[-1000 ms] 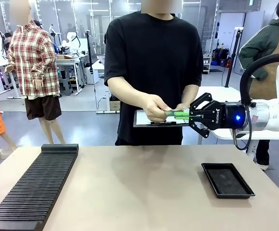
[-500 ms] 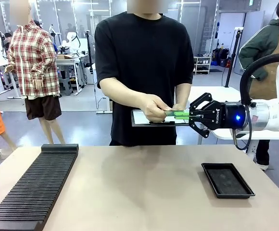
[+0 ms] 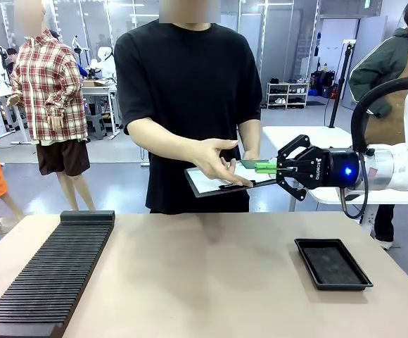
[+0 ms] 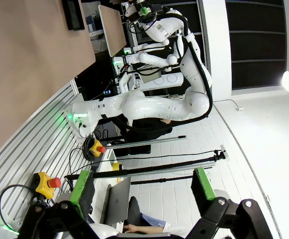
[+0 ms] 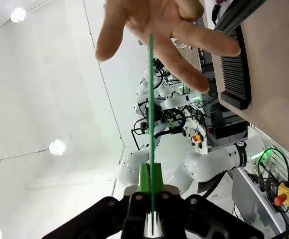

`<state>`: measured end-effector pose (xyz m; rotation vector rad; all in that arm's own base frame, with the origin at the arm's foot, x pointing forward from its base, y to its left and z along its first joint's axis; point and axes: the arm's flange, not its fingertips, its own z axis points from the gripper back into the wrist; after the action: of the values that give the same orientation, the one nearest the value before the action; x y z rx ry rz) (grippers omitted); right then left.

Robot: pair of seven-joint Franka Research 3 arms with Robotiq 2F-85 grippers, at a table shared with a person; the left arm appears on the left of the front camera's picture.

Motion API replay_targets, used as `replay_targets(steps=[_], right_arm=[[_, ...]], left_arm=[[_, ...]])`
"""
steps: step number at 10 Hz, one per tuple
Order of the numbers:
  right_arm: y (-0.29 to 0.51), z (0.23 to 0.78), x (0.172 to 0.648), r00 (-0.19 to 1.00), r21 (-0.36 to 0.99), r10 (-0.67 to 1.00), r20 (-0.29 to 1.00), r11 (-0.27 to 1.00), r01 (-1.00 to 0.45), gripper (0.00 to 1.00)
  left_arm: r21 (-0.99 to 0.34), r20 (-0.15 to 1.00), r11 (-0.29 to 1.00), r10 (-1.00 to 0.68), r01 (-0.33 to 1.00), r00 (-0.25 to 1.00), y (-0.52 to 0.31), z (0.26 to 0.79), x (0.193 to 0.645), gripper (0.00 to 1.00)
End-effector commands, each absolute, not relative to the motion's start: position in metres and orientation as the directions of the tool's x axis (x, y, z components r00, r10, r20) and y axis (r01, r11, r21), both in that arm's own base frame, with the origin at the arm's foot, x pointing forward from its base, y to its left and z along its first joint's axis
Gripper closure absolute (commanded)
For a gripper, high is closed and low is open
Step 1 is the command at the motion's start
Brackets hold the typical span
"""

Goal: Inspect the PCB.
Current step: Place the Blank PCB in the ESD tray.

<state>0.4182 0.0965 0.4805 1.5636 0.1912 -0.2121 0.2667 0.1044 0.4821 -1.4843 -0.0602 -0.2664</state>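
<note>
The right pincer [image 3: 273, 167] is pressed together on one end of the PCB [image 3: 250, 163], holding it level above the table's [image 3: 204, 282] far edge. A person's open hand [image 3: 217, 159] is just beside the board's free end, over a white clipboard [image 3: 202, 183]. The left pincer [image 4: 142, 186] is spread, gripping nothing.

Tan table [image 3: 211, 282] — black slotted rack [image 3: 53, 271] at left, black shallow tray [image 3: 332, 263] at right
</note>
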Motion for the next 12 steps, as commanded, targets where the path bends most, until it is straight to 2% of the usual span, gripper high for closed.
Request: replay_targets(steps=[1,8,9,12], right_arm=[[0.099,0.483,0.419,0.968,0.968,-0.01,-0.249,-0.002,0.249,1.0],[0.099,0.483,0.419,0.968,0.968,-0.01,-0.249,-0.002,0.249,1.0],[0.097,0.481,0.418,0.967,0.967,-0.013,-0.254,-0.004,0.254,0.97],[0.06,0.476,0.409,0.984,0.968,-0.086,-0.153,0.188,0.167,0.97]], left_arm=[[-0.977,0.192,0.061,-0.139,0.202,0.971,0.106,0.488,0.268,0.0],[-0.977,0.192,0.061,-0.139,0.202,0.971,0.106,0.488,0.268,0.0],[-0.977,0.192,0.061,-0.139,0.202,0.971,0.106,0.488,0.268,0.0],[-0.977,0.192,0.061,-0.139,0.202,0.971,0.106,0.488,0.268,0.0]])
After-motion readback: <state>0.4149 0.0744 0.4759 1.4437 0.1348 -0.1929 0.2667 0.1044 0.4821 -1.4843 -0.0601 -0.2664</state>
